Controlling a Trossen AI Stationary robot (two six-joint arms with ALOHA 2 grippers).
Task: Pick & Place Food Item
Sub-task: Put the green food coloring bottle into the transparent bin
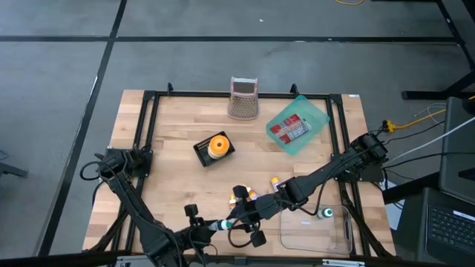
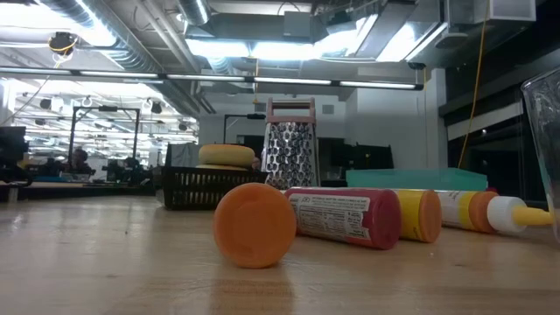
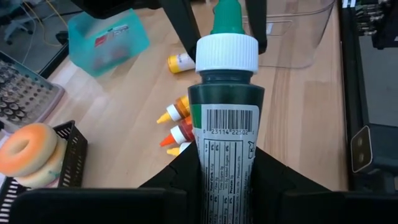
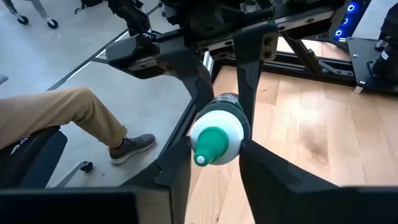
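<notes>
Surface point(image 1: 171, 126) of pale wood, seen from above, with two dark robot arms reaching in to meet just beside a clear tub point(image 1: 312, 239), on the left arm's side of it. The tub is the likely drop-off point and sits at the near edge, below the right arm. Well apart from the tub, toward the far edge, lie a teal bin with a red-and-white packet in it and an upright metal grater point(image 1: 243, 98). Farther from the tub, toward the middle of the surface, a black basket point(image 1: 202, 150) holds an iced donut point(image 1: 218, 144). Near the tub, between it and the basket, a few small orange- and yellow-tipped bottles point(image 1: 252, 194) lie loose. The task's item, a dark green bottle point(image 3: 227, 118) with a white cap and green nozzle, is held off the surface just beside the tub. The left end effector point(image 3: 227, 174) is clamped narrowly on the bottle's lower body. The right end effector point(image 4: 214, 152) sits around the white cap from the opposite end; whether it has taken a firm hold cannot be told. The step in hand looks like a handover from the left arm to the right. The next move probably calls for a secure right-hand grip on the cap, then a left release, then a short carry over the tub's wall.
</notes>
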